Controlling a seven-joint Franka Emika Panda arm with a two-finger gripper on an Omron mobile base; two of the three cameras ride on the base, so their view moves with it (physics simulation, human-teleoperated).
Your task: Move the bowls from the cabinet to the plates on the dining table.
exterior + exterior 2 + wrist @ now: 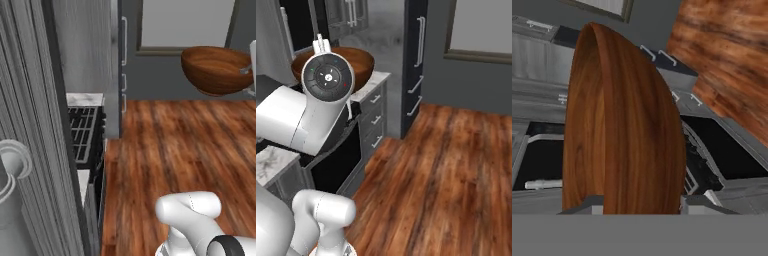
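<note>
Cabinet door: a dark grey wood-grain cabinet door [30, 125] stands tall at the near left of the left base view, swung open, which is why it blocks so much of that side.
Stove: the black stove with its wire grate [82, 132] sits just right of the door, low down, beside a strip of marble tabletop [84, 99].
Bowl: the round, smooth dark brown wooden bowl [216, 70] rides high at the far right over the reddish plank floor [175, 150], carried up in the air, resting on nothing.
Claw: the claw [642, 205] is clenched on the bowl's rim, one tip each side of the wall, so the bowl stands edge-on in the hand view.
Stage: by my reckoning, bowl out of the cabinet and in transit; plates and dining table still to be reached.
</note>
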